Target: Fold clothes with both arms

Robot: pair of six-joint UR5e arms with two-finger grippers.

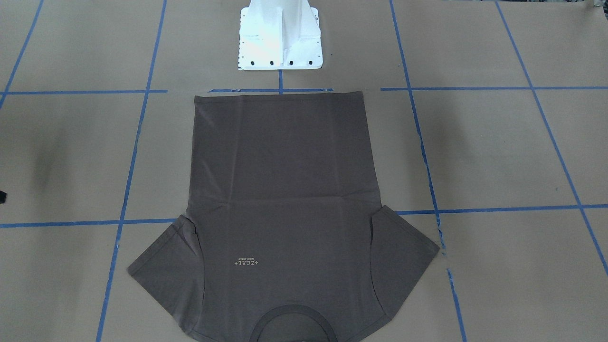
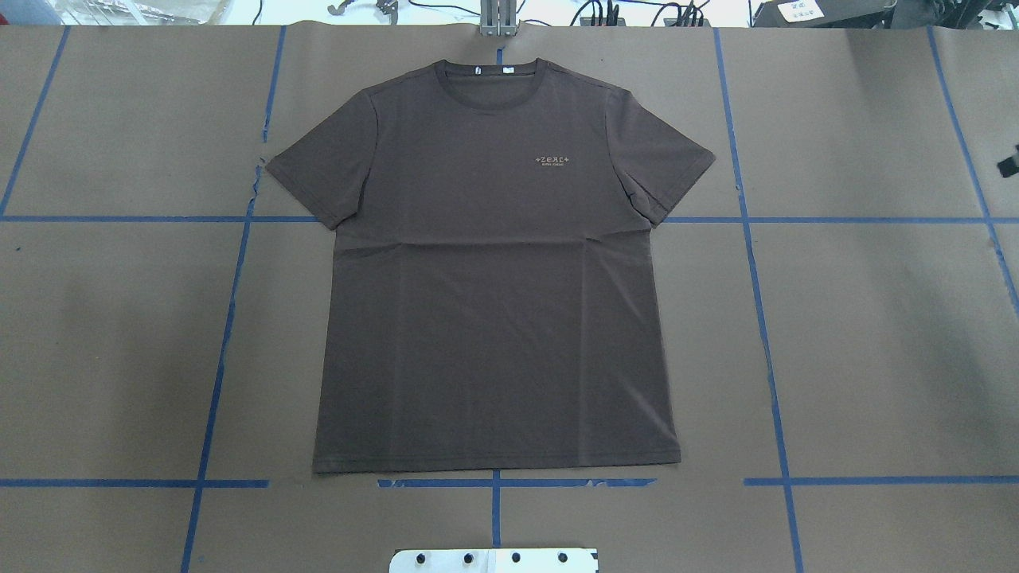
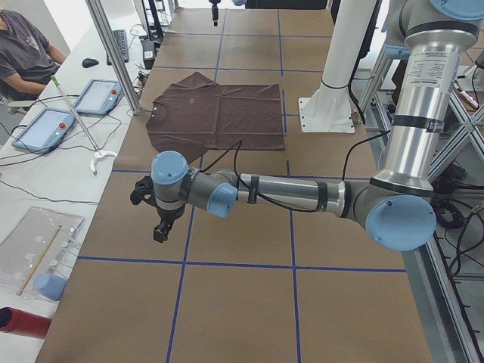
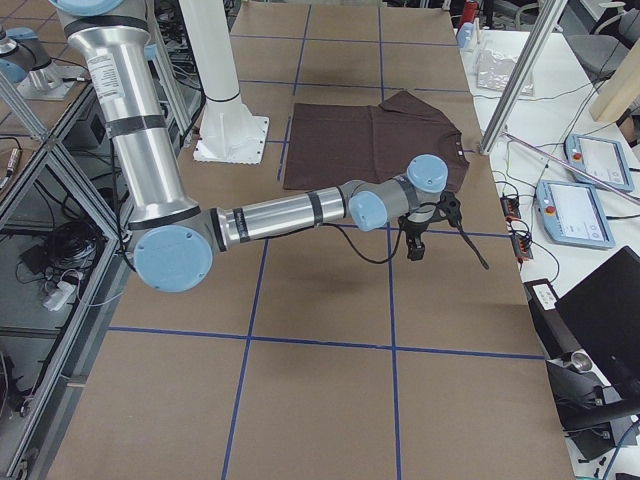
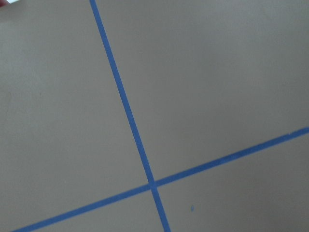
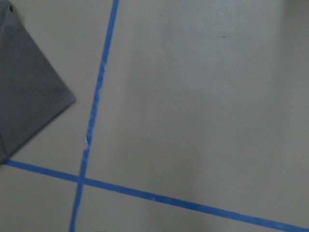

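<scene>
Nearest the robot stands the white pedestal (image 1: pixel 280 35). The T-shirt (image 2: pixel 493 302) lies flat and chest-up on the surface (image 2: pixel 876 342), straight out from it. Its hem (image 2: pixel 493 463) is just beyond the pedestal, along a blue tape line (image 2: pixel 517 482). Further out comes the body w/ a few shallow creases, then the left-side sleeve (image 2: pixel 318 171) and right-side sleeve (image 2: pixel 665 163) spread wide, then the pale lettering (image 2: pixel 554 160). The ribbed collar (image 2: pixel 493 76) is farthest from the pedestal, near the surface's far edge. Both arms sit well out to either side of the pedestal, off the cloth. The left tool (image 3: pixel 159 233) points down over bare surface; the right tool (image 4: pixel 417 252) does the same near the sleeve on its side, not touching it. Both tools are open. The fabric looks thin, soft and light, so it'll prob. sag and slip on the paper. Best hold is an edge pinch through both layers, e.g. hem corners or shoulder seams, one per tool.
</scene>
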